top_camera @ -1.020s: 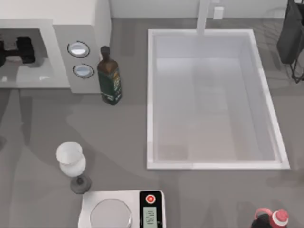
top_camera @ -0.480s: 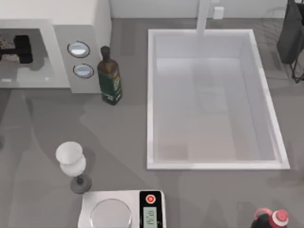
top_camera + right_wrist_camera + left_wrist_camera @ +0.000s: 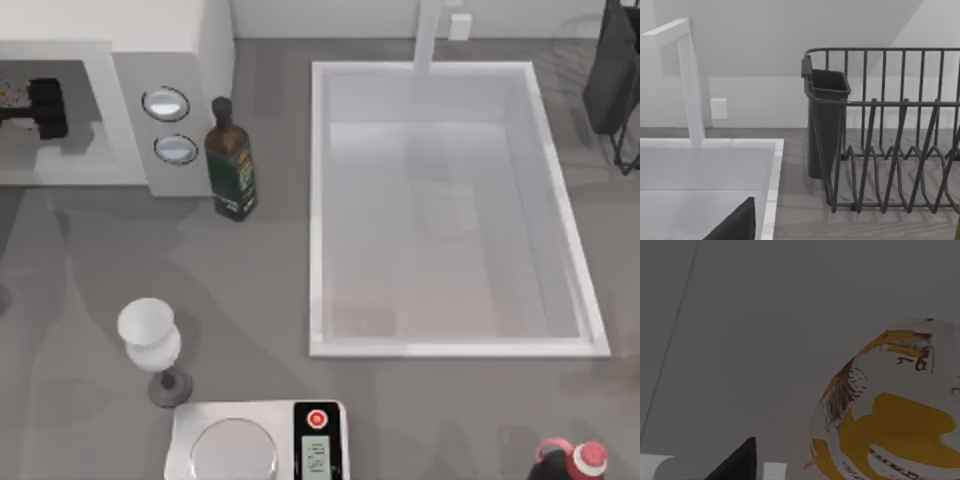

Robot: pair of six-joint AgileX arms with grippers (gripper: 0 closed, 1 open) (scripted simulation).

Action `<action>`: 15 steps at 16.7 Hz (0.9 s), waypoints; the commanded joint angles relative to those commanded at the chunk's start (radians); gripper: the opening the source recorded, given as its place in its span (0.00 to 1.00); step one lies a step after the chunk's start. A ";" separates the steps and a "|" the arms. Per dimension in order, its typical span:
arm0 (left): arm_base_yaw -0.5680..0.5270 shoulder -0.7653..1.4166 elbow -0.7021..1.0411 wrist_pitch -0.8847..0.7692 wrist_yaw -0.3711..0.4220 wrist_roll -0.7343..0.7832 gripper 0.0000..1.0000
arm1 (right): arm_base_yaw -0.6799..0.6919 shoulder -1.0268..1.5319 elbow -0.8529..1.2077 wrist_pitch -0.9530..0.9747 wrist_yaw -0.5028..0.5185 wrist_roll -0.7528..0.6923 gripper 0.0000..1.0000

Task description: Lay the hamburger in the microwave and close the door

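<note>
Shifted over the last second inside the microwave [image 3: 130,30] at ten o'clock, hamburger [image 3: 890,405] just beside the left gripper [image 3: 45,108], grip impossible to tell, right arm idle by the dish rack [image 3: 880,150], closing probably next

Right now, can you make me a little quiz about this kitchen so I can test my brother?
1. True or false: the dark green bottle stands right beside the microwave, near its two dials.
2. Which thing stands closest to the scale? A) the wine glass B) the faucet C) the dish rack
3. Fill in: the left gripper is in the open front of the ____.

Key: 1 true. 2 A. 3 microwave.
</note>
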 joint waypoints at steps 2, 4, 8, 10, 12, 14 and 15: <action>-0.004 -0.045 -0.032 -0.003 -0.004 -0.001 1.00 | 0.000 0.000 0.000 0.000 0.000 0.000 1.00; -0.011 -0.129 -0.085 -0.010 -0.010 -0.002 1.00 | 0.000 0.000 0.000 0.000 0.000 0.000 1.00; -0.034 -0.415 -0.258 -0.046 -0.026 -0.008 1.00 | 0.000 0.000 0.000 0.000 0.000 0.000 1.00; -0.048 -0.616 -0.379 -0.077 -0.037 -0.014 1.00 | 0.000 0.000 0.000 0.000 0.000 0.000 1.00; -0.063 -0.854 -0.510 -0.113 -0.048 -0.021 1.00 | 0.000 0.000 0.000 0.000 0.000 0.000 1.00; -0.078 -1.112 -0.648 -0.152 -0.060 -0.029 1.00 | 0.000 0.000 0.000 0.000 0.000 0.000 1.00; -0.085 -1.243 -0.718 -0.171 -0.067 -0.034 1.00 | 0.000 0.000 0.000 0.000 0.000 0.000 1.00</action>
